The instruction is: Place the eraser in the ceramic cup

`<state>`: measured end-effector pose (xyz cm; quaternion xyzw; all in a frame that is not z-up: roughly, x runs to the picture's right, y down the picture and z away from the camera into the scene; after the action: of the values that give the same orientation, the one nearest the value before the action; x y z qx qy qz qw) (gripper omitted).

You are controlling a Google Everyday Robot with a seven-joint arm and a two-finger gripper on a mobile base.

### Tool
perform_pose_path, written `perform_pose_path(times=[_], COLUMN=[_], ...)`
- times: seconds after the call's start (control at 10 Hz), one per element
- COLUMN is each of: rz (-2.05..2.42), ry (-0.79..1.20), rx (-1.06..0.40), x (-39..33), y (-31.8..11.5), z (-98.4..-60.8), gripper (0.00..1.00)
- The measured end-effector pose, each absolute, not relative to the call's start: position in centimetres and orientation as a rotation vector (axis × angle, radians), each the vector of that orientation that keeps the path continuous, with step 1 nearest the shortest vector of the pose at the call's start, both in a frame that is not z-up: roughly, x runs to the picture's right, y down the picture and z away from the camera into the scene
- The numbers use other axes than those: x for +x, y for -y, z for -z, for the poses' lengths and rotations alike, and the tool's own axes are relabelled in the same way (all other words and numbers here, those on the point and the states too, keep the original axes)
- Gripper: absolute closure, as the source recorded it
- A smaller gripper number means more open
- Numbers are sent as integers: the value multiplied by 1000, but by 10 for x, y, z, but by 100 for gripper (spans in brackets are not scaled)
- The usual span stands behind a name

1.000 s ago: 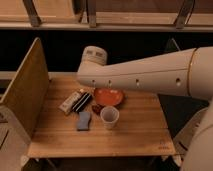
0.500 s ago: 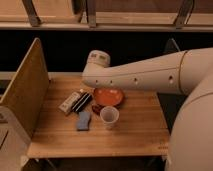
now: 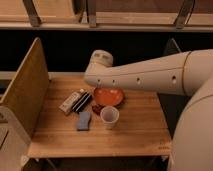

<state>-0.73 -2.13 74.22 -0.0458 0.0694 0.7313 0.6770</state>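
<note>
black eraser (image 3: 82, 101) lies on the worktop (image 3: 141, 126), apart from the ceramic cup (image 3: 109, 117). the end effector (image 3: 95, 106) hangs high over the worktop; clenched or released, cannot tell.

on the desk (image 3: 137, 127), the eraser (image 3: 83, 101) lay left of centre, toward the back edge, with a packet (image 3: 70, 102) touching its left side. a pad (image 3: 83, 120) lay just in front of the eraser. the ceramic cup (image 3: 109, 117) stood upright right of the pad, in front of a bowl (image 3: 109, 96). the hand (image 3: 96, 106) hung high over the desk. a panel (image 3: 25, 95) stood along the left edge.
</note>
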Motion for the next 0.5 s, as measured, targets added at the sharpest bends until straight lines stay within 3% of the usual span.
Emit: perform_pose_path(times=[0.5], rz=[-1598], ry=[-204], rx=[-277], x=[-41], y=[-5], z=[-769], gripper=[30])
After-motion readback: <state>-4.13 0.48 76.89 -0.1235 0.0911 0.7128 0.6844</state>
